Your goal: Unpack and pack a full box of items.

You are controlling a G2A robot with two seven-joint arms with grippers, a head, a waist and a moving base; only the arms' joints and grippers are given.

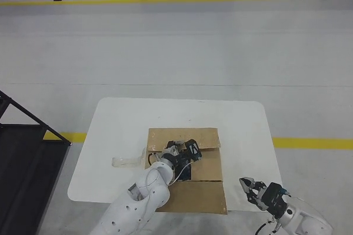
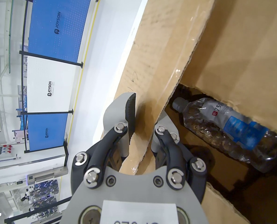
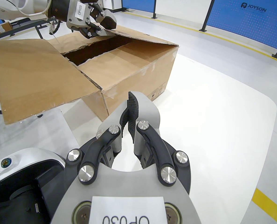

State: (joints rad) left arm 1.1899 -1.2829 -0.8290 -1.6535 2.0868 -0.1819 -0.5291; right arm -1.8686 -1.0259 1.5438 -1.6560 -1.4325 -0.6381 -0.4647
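A brown cardboard box (image 1: 188,170) stands in the middle of the white table (image 1: 241,126). My left gripper (image 2: 144,117) is partly open around the edge of one top flap (image 2: 166,47), one finger above the cardboard and one below; from the right wrist view the same left gripper (image 3: 101,27) sits at the box's far corner. Through the gap under that flap a clear water bottle (image 2: 222,127) with a blue label lies inside the box. My right gripper (image 3: 130,108) is shut on nothing, over the table's front right part (image 1: 250,188), apart from the box (image 3: 129,71).
Another flap (image 3: 36,78) folds outward toward the table's front edge. A clear plastic item (image 1: 125,161) lies on the table to the left of the box. A black rack (image 1: 17,164) stands off the table's left side.
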